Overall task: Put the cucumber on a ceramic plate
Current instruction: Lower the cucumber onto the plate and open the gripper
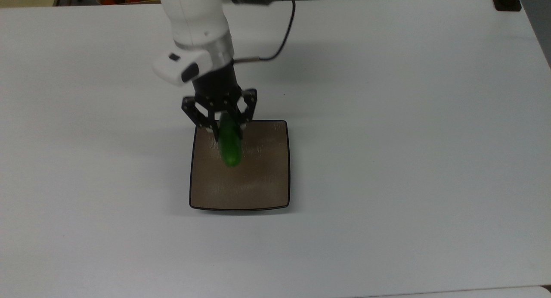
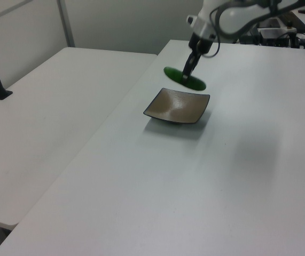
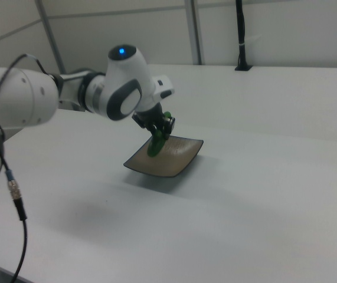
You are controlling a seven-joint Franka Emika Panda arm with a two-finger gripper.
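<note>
The black two-finger gripper (image 1: 227, 126) of a white robot arm (image 1: 196, 22) is clamped narrowly around a small, smooth, dark-green cucumber (image 1: 229, 145) with rounded ends, gripping it near the middle so that both ends jut out free past the fingers. In the top view the cucumber hangs over the far part of a square, glossy tan-brown ceramic plate (image 1: 258, 181) with rounded corners and a thin dark rim. In the left view the cucumber (image 2: 184, 79) lies almost level in the gripper (image 2: 186, 74), above the plate's (image 2: 177, 108) far edge and clear of the glaze. In the right view the cucumber (image 3: 154, 145) hangs from the gripper (image 3: 159, 134) in front of the plate (image 3: 168, 160); whether it touches the plate cannot be told there. The plate's surface is slightly rippled and dished, and it sits flat on a plain matte white table (image 1: 409, 117). A black cable (image 1: 284, 35) loops from the arm's wrist.
</note>
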